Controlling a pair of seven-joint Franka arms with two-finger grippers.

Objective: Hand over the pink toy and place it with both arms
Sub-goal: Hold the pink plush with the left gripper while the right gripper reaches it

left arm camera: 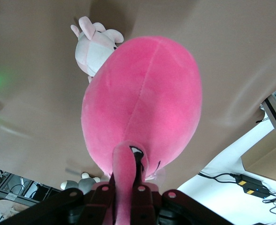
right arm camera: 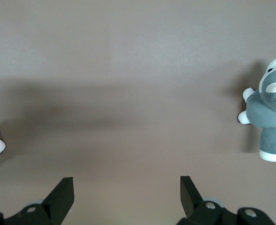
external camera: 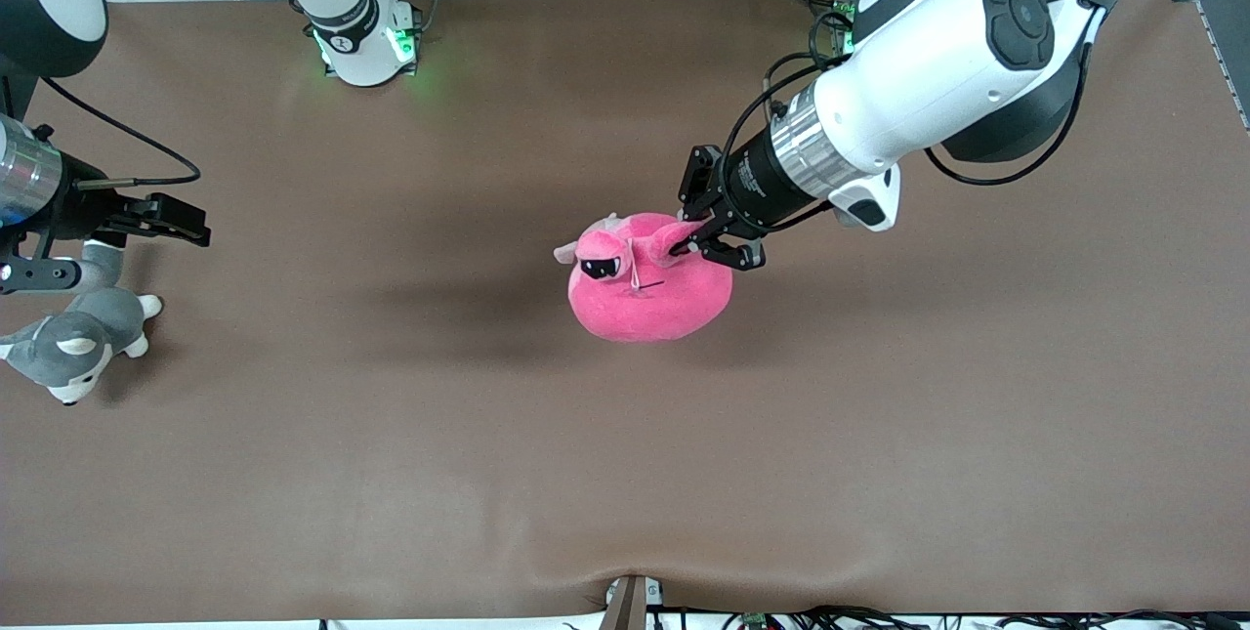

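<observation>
Nearest the front camera, toward the right arm's end of the table (external camera: 391,474), a grey husky toy (external camera: 73,342) lies on its side, out of the way of the work. The right gripper (external camera: 181,220) hovers high above and to one side of it with its fingers spread wide and nothing between them; this arm waits, probably held open so it can take the toy when it is offered.

Farther up, over the middle of the table, hangs the pink toy (external camera: 649,283), the round hot-pink plush with dark slanted eyes. The left gripper (external camera: 708,234) is clamped on one of its floppy ears (left arm camera: 124,178), so the heavy body dangles free below the fingers, leaving plenty of plush exposed for a second grasp. Partly hidden under it lies a small pale pink-and-white puppy (left arm camera: 93,47) on the table.
</observation>
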